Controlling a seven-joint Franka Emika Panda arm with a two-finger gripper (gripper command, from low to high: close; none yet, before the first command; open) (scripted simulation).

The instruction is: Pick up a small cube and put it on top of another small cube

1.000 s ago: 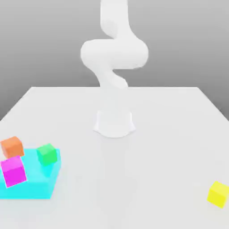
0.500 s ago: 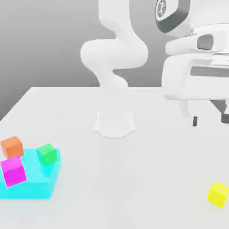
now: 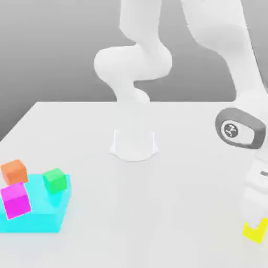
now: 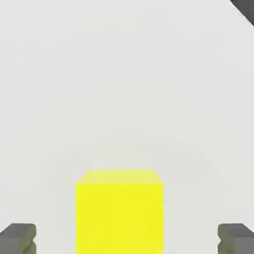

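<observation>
Two jaws wide open, holding nothing — yellow cube (image 4: 119, 218) between, with space at both sides — probably ready for closing.

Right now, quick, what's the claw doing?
Claw: open, one finger on each side of the yellow block, not holding it.

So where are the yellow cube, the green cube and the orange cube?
Yellow cube (image 4: 119, 218): hand view, large face.
Green cube (image 3: 56, 183): exterior view, front face.
Orange cube (image 3: 15, 174): exterior view, front face.
</observation>
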